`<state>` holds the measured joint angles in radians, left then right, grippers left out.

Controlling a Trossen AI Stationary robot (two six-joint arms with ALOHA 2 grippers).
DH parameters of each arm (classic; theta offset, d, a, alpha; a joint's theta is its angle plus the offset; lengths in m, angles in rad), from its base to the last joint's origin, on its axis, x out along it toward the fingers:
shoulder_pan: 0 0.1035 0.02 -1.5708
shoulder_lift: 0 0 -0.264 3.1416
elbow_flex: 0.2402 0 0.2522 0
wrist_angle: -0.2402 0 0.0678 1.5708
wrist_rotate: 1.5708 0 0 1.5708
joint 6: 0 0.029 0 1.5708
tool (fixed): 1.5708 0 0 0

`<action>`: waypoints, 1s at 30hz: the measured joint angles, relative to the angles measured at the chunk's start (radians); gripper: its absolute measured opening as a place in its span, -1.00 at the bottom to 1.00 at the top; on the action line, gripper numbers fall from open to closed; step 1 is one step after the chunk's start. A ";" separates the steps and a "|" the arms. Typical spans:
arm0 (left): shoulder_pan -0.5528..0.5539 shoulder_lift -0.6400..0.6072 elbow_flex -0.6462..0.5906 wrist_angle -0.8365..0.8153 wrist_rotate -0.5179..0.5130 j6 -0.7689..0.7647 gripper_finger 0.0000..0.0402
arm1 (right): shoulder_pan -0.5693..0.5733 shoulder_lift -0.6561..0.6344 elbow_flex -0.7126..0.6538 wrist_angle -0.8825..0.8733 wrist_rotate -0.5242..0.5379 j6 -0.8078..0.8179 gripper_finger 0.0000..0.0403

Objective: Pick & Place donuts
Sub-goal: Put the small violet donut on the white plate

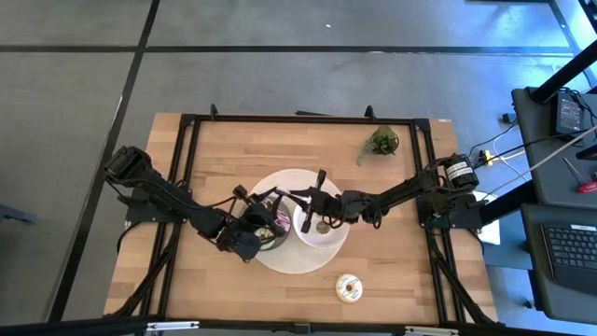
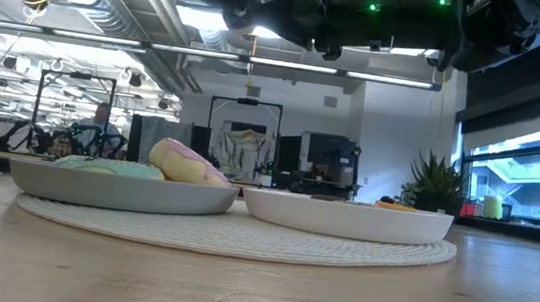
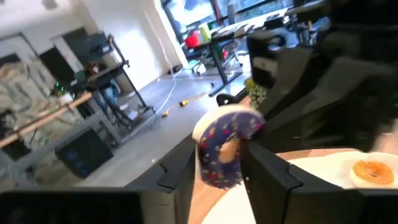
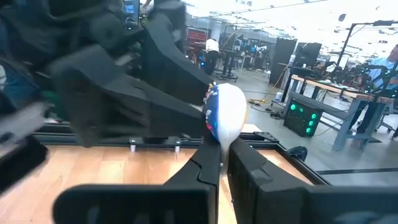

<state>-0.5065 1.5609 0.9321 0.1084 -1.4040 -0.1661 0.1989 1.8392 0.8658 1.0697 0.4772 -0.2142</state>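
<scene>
1. The left hand (image 1: 276,207) hangs above the middle of the light wooden table (image 1: 233,149), over the gap between the two plates, with its dark fingers (image 3: 264,174) closed on a small purple-iced toy donut with coloured sprinkles and a cream underside (image 3: 225,149).
2. The right hand (image 1: 300,207) meets it from the other side; in the right wrist view its two fingers (image 4: 205,165) stand narrow and pinch the lower edge of the same purple donut (image 4: 224,115), which is held edge-on, up off the table.
3. Both hands therefore grip one donut at once, fingertips just beside each other.
4. A shallow grey round plate (image 2: 125,188) sits on a round white woven placemat (image 2: 241,234); in it lie a pale green-iced donut (image 2: 108,165) and a pink-iced cream donut (image 2: 188,163), touching.
5. Beside it on the same mat, a white round plate (image 2: 349,217) holds a small orange donut (image 3: 372,171); a small brown ring (image 1: 323,226) also shows in that plate from above.
6. A cream-iced donut (image 1: 349,287) lies alone on the table near the front edge, well apart from the mat.
7. A small green potted plant (image 1: 381,142) stands near the far right corner.
8. No brand, label or writing can be read anywhere.
</scene>
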 joint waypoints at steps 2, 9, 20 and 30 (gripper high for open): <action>-0.021 -0.011 0.000 0.001 -0.014 0.020 -0.34 | -0.001 -0.009 -0.001 -0.017 0.005 0.005 -0.90; -0.104 -0.065 0.000 -0.006 -0.057 0.017 -0.22 | -0.016 -0.122 0.000 -0.389 0.001 0.132 -0.86; -0.119 -0.078 0.000 -0.028 0.015 -0.007 -0.24 | -0.224 -0.252 0.056 -1.198 -0.660 0.458 -0.86; -0.080 -0.077 0.000 -0.044 0.130 -0.017 -0.22 | -0.209 -0.129 0.043 -1.117 -0.789 0.532 -0.86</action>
<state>-0.5867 1.4837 0.9321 0.0648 -1.2739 -0.1832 -0.0096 1.7100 0.9092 -0.0474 -0.3116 0.3182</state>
